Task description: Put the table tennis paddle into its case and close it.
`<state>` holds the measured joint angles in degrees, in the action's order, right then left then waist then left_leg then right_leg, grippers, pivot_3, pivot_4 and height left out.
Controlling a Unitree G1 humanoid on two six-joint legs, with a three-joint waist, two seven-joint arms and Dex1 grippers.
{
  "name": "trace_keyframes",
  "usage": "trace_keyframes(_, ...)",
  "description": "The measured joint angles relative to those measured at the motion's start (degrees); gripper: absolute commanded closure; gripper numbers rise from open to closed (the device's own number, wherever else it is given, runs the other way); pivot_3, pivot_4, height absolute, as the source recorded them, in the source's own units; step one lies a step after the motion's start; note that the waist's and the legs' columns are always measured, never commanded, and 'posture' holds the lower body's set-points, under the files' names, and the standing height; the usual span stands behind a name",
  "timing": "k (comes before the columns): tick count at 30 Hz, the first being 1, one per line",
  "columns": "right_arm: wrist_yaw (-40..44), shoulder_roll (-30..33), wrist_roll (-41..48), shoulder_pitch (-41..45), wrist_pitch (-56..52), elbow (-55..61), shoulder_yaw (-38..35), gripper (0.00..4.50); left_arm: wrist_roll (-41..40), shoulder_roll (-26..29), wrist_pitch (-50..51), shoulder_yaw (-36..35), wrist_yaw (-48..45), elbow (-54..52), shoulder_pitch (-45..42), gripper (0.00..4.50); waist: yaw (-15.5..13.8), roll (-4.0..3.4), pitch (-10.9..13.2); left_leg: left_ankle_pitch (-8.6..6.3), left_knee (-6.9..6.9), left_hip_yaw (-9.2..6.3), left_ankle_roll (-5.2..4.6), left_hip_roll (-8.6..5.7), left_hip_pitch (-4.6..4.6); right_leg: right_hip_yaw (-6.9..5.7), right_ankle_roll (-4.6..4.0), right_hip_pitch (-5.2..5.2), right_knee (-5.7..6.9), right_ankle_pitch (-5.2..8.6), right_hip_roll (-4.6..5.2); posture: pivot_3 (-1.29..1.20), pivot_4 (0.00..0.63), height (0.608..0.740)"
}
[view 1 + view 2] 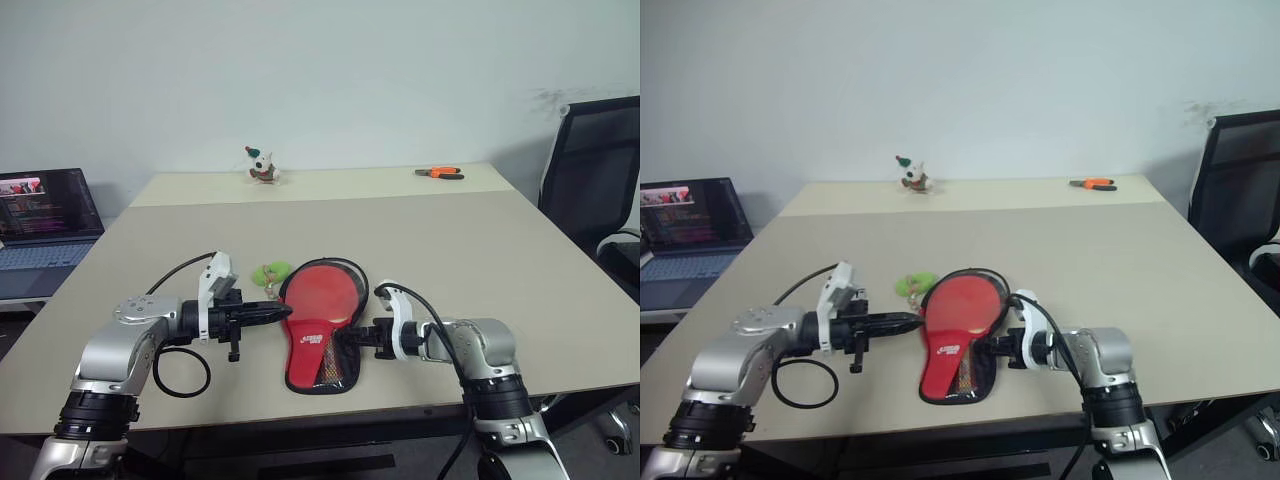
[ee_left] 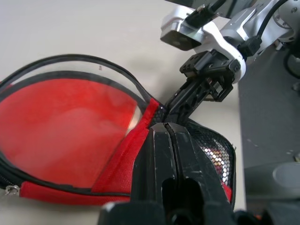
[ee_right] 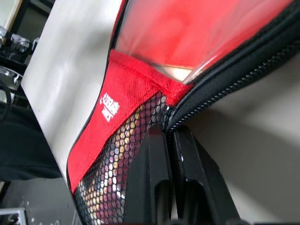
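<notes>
Head eyes overlook table (image 1: 480, 250); wrist cameras close.

The case (image 1: 322, 330) is laid on the table (image 1: 480, 260) at the lower centre of the frame, with the table tennis paddle (image 1: 325, 295) seen inside it. The left gripper (image 1: 283, 314) is placed against its left edge, the right gripper (image 1: 350, 338) against its right edge. A toy figure (image 1: 262, 166) and pliers (image 1: 440, 173) are set along the far edge, upper centre and upper right. A laptop (image 1: 45, 215) is found at the left, a chair (image 1: 595, 175) at the right.
</notes>
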<state>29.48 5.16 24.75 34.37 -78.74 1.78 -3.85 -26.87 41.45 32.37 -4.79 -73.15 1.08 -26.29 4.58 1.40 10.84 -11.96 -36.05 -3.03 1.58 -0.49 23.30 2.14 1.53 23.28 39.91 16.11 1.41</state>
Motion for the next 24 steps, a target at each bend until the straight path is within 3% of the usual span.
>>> trace_keyframes(13,-3.06,4.78,4.53,-2.55,-6.50,6.30,-4.01,4.49,-0.38,0.07,0.77,0.87,-0.03,-1.04,0.07,4.50,-0.86,0.01,0.00,0.00,0.00,0.02,-0.01,-0.01,0.01,0.00,0.01,-0.02,-0.05,0.01,-0.03,0.00,0.150,0.740)
trace_keyframes(24,-7.12,-0.47,5.56,-3.78,-8.82,9.34,-5.00,4.49,-0.67,0.07,0.84,1.05,0.05,-1.58,0.56,4.50,-1.14,0.01,0.00,0.00,0.02,0.04,-0.01,0.07,-0.01,0.02,0.00,-0.01,-0.08,0.01,-0.10,0.00,0.150,0.740)
